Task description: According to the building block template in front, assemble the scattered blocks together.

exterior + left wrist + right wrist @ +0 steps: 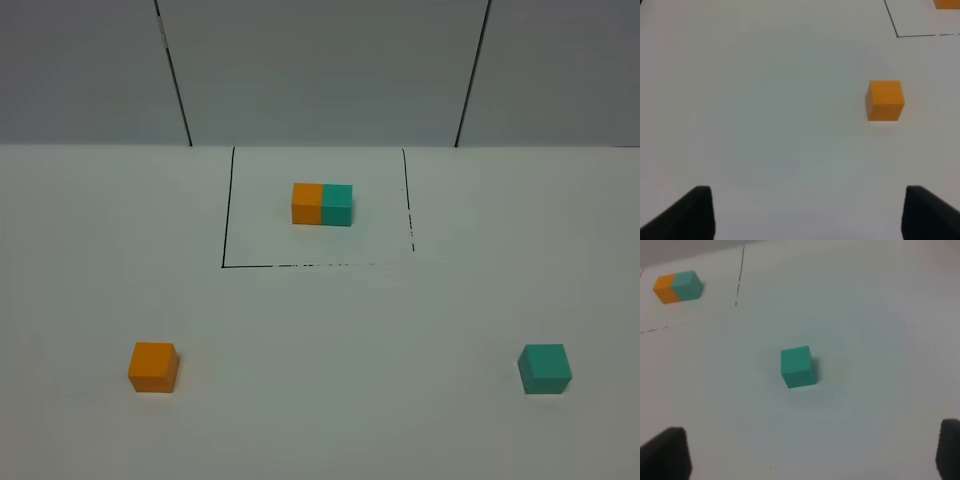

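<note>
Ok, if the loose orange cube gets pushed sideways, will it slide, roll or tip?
The loose orange cube sits flat on the table, so it would probably slide, not roll. It looks about as wide as tall, so a low push seems unlikely to tip it. Its crisp straight edges suggest it is rigid.

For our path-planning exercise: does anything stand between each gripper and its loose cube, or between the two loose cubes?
Nothing visible does. Only bare table separates the left gripper from the orange cube and the right gripper from the teal cube. The stretch between the cubes is also bare; the joined pair sits farther back.
</note>
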`<action>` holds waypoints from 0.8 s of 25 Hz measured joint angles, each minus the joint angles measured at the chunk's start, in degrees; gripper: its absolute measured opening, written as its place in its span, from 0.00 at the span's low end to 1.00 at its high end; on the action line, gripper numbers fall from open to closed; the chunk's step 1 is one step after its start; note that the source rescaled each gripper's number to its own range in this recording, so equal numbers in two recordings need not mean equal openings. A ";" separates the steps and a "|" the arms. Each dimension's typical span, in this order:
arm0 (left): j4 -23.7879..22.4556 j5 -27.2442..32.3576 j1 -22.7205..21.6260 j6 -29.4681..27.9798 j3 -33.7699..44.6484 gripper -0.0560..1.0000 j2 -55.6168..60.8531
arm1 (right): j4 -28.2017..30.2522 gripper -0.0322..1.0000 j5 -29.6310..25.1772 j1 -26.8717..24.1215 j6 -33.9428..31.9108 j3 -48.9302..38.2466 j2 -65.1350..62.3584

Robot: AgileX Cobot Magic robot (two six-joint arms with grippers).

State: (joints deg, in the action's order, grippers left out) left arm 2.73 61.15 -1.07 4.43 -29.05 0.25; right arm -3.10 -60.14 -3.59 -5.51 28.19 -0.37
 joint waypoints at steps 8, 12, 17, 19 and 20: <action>-0.36 0.00 0.00 0.00 0.00 0.63 0.00 | 0.05 0.97 0.00 0.00 -0.04 0.00 0.00; -1.20 -0.59 0.00 -0.19 -1.52 0.67 -3.02 | 0.05 0.97 0.00 0.00 -0.17 0.00 0.00; 1.53 0.92 0.00 -5.01 -8.30 0.76 -19.13 | 0.10 0.97 0.00 0.00 -0.19 0.00 0.00; 3.69 1.91 0.00 -5.57 -11.75 0.76 -28.30 | 0.10 0.97 0.00 0.00 -0.19 0.00 0.00; 4.60 2.04 0.00 -5.59 -13.65 0.76 -32.10 | 0.10 0.96 0.00 0.00 -0.19 0.00 0.00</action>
State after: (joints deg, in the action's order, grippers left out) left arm 7.33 63.19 -1.07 -1.15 -42.70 -31.84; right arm -3.00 -60.14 -3.59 -5.70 28.19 -0.37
